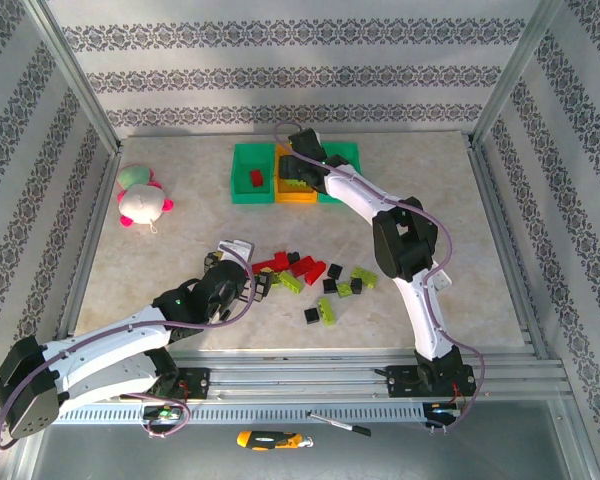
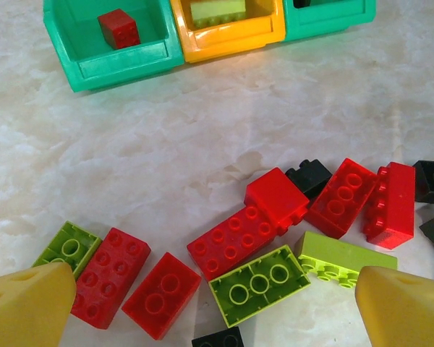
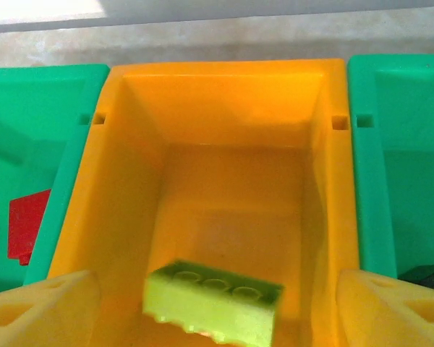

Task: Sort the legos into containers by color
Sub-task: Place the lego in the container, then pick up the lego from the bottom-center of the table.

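Plush toy (image 1: 140,200) is seen at the far left of the surface (image 1: 480,260). The left hand (image 2: 217,309) is held wide open just over the loose legos (image 1: 310,275), which are scattered mid-surface in red, lime and black; nothing is gripped. At the far edge the containers (image 1: 295,175) are joined in a row. A red brick (image 2: 118,27) lies in the left green bin (image 2: 123,69), a lime brick (image 3: 213,303) is seen in the orange bin (image 3: 231,108), and a black piece (image 3: 428,275) in the right green bin (image 3: 398,144). The right hand (image 3: 217,311) is positioned over the orange bin with fingers spread, the lime brick between them and clear of both.
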### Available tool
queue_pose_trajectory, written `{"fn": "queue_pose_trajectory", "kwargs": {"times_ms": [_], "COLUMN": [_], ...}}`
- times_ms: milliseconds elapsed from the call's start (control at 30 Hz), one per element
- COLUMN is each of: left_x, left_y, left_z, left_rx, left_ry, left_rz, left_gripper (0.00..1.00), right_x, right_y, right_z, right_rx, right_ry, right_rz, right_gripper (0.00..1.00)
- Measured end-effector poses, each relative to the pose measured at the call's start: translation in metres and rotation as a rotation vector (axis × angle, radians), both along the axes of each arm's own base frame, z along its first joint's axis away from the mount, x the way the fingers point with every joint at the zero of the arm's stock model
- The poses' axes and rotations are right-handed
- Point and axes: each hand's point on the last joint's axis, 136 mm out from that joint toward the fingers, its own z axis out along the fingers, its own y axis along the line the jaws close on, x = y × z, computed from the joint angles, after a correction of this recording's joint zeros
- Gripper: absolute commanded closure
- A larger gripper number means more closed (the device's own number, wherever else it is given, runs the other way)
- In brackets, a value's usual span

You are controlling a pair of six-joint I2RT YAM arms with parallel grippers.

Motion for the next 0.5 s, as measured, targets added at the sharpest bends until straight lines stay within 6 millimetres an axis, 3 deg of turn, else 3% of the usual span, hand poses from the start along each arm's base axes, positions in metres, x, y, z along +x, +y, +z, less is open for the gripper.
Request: {"fn": "queue_pose_trajectory", "kwargs": {"times_ms": [100,200,400,500], "left_x": [0.0,0.001,0.001,0.001], "left_y": [0.002,0.004,0.002,-0.003], "left_z": [-0.001,-0.006,-0.017,-0.018], "left_rx": [-0.013,-0.013,-0.005,-0.006], "left_ry": [0.006,0.025,0.057,0.061], "left_rz": [0.022,0.047,0.052,0.027], "left_gripper": [0.01,0.01,0.01,0.01], "right_x": [-0.008,-0.031,-0.103,-0.144], "right_y": [-0.004,-0.01,-0.037,-0.059], "right_z": [0.003,0.015,0.055,0.058], "right_rx": [-0.02,-0.04,-0.007,0.004], "right_ry": [0.0,-0.001,-0.044,-0.04], "right_rz": [0.018,0.048,0.104,0.103], "right_gripper": [0.07,0.04,0.06,0.07]}}
